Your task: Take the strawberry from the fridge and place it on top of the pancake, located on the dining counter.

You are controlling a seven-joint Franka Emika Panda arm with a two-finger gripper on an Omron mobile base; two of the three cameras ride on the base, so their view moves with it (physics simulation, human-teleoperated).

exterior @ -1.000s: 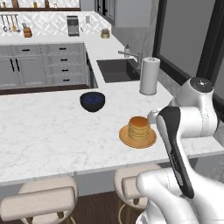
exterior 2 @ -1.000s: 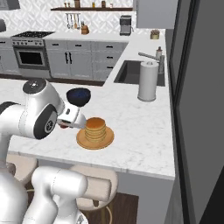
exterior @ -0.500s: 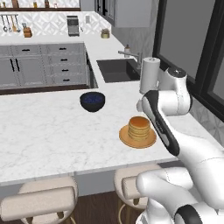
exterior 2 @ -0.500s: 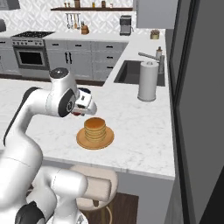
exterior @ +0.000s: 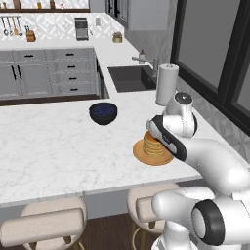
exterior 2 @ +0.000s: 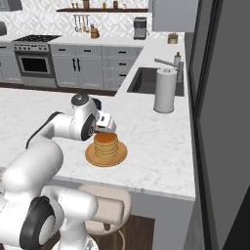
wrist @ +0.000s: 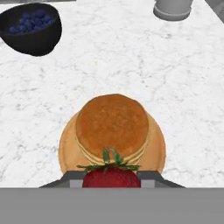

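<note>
- The gripper (wrist: 112,177) is closed on the strawberry (wrist: 112,176); in the hand view the red fruit with its green leaves sits clamped between the two dark finger tips at the bottom of the frame.
- The strawberry hangs above the near edge of the pancake (wrist: 112,124), not resting on it as far as the hand view shows.
- The pancake is a short stack of orange-brown discs on a round tan plate (wrist: 65,151), seen from above in the hand view.
- Plate and stack stand on the dining counter (exterior: 53,151), white marble with grey veins, near its front edge.
- In the left base view the arm's hand is above the pancake (exterior: 155,145), over its top and upper right; the finger tips themselves are hidden by the wrist there.
- In the right base view the gripper (exterior 2: 106,128) is at the upper left of the pancake (exterior 2: 106,145), just above the stack.
- A dark bowl of blueberries (exterior: 103,113) stands on the counter, well apart from the plate to its left and farther back.
- A paper towel roll (exterior: 167,84) stands upright beside the sink (exterior: 131,78), beyond the pancake.
- Beige padded stools (exterior: 46,225) line the counter's front edge.
</note>
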